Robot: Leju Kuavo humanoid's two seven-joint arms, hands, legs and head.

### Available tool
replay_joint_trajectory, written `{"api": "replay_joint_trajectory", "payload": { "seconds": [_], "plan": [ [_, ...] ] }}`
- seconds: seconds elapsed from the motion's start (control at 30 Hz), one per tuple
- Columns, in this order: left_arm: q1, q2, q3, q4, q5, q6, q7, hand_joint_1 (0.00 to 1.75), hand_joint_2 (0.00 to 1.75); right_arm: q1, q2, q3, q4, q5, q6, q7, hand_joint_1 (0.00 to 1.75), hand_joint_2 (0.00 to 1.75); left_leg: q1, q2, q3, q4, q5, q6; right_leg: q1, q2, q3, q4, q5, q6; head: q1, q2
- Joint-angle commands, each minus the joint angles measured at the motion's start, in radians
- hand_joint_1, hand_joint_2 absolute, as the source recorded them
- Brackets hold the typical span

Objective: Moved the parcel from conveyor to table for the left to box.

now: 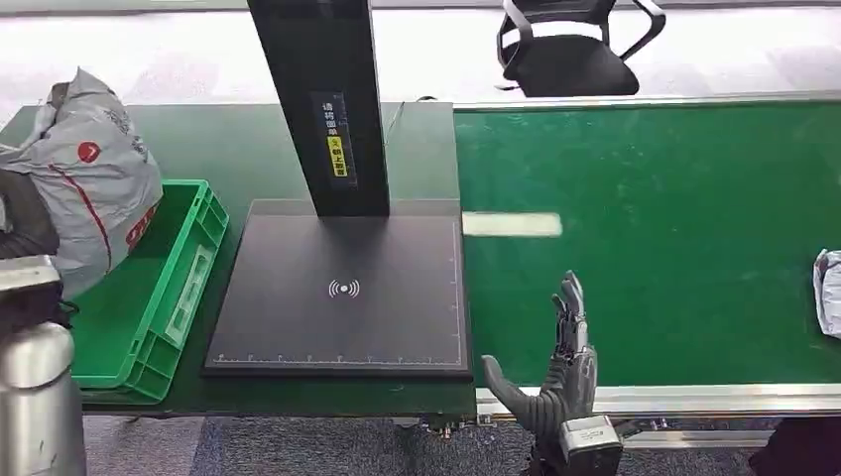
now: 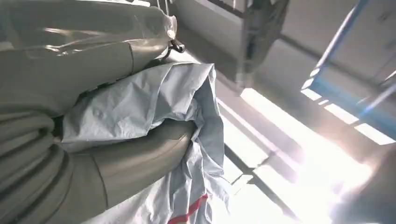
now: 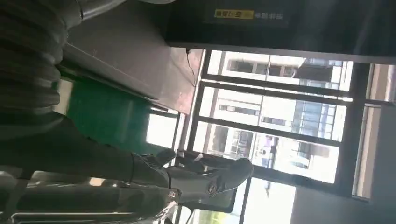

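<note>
Holding the grey parcel point(image 1: 84, 169) above the green crate point(image 1: 149, 297) at the left end of the surface point(image 1: 258, 149), the left hand point(image 1: 25, 213) has the boxing step in hand, and in the head view that step looks best done by lowering the bag until it sits well inside the crate's walls before letting go, since part of it appears to hang over the crate's far rim. The parcel is a soft, crumpled plastic mailer with a red logo and red stripe, bulging unevenly, so it will likely sag and slide rather than drop squarely. The right hand point(image 1: 560, 382) hovers at the near edge of the green conveyor point(image 1: 674, 198), fingers point(image 1: 570, 297) straight and spread, holding nothing; a second pale bag point(image 1: 828, 293) lies at the belt's right edge, and a black scanner pad point(image 1: 342, 293) sits between crate and belt. In the left wrist view, thick grey fingers point(image 2: 135, 163) are wrapped round wrinkled plastic point(image 2: 140, 102), a firm-looking grip. In the right wrist view the dark fingers point(image 3: 219, 175) stretch out with nothing in them.
</note>
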Motion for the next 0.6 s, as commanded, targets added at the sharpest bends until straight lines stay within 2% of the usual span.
{"api": "replay_joint_trajectory", "payload": {
  "seconds": [0.03, 0.13, 0.2, 0.27, 0.3, 0.33, 0.37, 0.4, 0.43, 0.6],
  "plan": [
    [-0.202, 0.072, 0.095, 0.482, -0.063, -0.076, 0.032, 1.59, 1.75, 0.014, 0.018, -0.054, -0.024, 0.02, 0.018, 0.001, 0.0, 1.75, 0.0, -0.004, 0.001, -0.001, 0.001, 0.002, 0.0, -0.004, 0.002, 0.0, 0.0, -0.003, 0.0, 0.0],
    [-0.202, 0.072, 0.095, 0.482, -0.063, -0.076, 0.032, 1.59, 1.75, 0.014, 0.018, -0.054, -0.024, 0.02, 0.018, 0.001, 0.0, 1.75, 0.0, -0.004, 0.003, -0.003, 0.001, 0.004, 0.001, -0.004, 0.003, -0.003, 0.0, -0.005, 0.0, 0.0],
    [-0.22, 0.061, 0.103, 0.519, -0.071, -0.092, 0.046, 1.61, 1.75, 0.017, 0.025, -0.061, -0.026, 0.027, 0.025, 0.002, 0.0, 1.75, 0.0, -0.003, 0.0, -0.001, 0.001, 0.002, 0.001, -0.003, 0.001, -0.001, 0.0, -0.002, 0.001, 0.0],
    [-0.218, 0.053, 0.104, 0.571, -0.081, -0.118, 0.036, 1.52, 1.75, 0.019, 0.036, -0.072, -0.029, 0.039, 0.038, 0.008, 0.0, 1.75, 0.0, -0.004, 0.0, -0.001, 0.001, 0.002, 0.001, -0.004, 0.001, -0.001, 0.0, -0.003, 0.001, 0.0],
    [-0.206, 0.048, 0.102, 0.576, -0.091, -0.115, 0.03, 1.57, 1.75, 0.02, 0.04, -0.076, -0.029, 0.043, 0.042, 0.009, 0.0, 1.75, -0.001, -0.003, 0.0, -0.001, 0.001, 0.002, 0.0, -0.003, 0.0, 0.0, 0.0, -0.002, 0.0, 0.0],
    [-0.192, 0.043, 0.1, 0.577, -0.096, -0.113, 0.027, 1.5, 1.75, 0.019, 0.041, -0.079, -0.03, 0.045, 0.045, 0.009, 0.0, 1.75, -0.001, -0.003, 0.0, -0.001, 0.001, 0.002, 0.0, -0.004, 0.001, -0.001, 0.0, -0.002, 0.001, 0.0],
    [-0.181, 0.035, 0.1, 0.574, -0.097, -0.116, 0.026, 1.5, 1.75, 0.019, 0.043, -0.082, -0.03, 0.047, 0.05, 0.01, 0.0, 1.75, -0.001, -0.004, 0.001, -0.002, 0.001, 0.002, 0.0, -0.004, 0.002, -0.002, 0.0, -0.003, 0.0, 0.0],
    [-0.175, 0.033, 0.093, 0.578, -0.113, -0.134, 0.034, 1.36, 1.75, 0.019, 0.047, -0.09, -0.029, 0.053, 0.058, 0.009, 0.0, 1.75, -0.001, -0.002, 0.0, -0.001, 0.001, 0.002, 0.0, -0.003, 0.0, -0.001, 0.0, -0.002, 0.0, 0.0],
    [-0.179, 0.041, 0.068, 0.595, -0.144, -0.171, 0.059, 0.0, 1.75, 0.015, 0.048, -0.095, -0.027, 0.056, 0.063, 0.009, 0.0, 1.75, -0.001, -0.004, 0.002, -0.003, 0.002, 0.003, 0.0, -0.004, 0.003, -0.003, 0.0, -0.004, 0.0, 0.0],
    [-0.172, 0.027, 0.064, 0.588, -0.156, -0.189, 0.067, 0.0, 1.75, 0.008, 0.053, -0.106, -0.023, 0.061, 0.072, 0.009, 0.0, 1.75, 0.0, -0.005, 0.001, -0.002, 0.001, 0.003, 0.001, -0.006, 0.003, -0.003, 0.0, -0.004, 0.0, 0.0]
  ]
}}
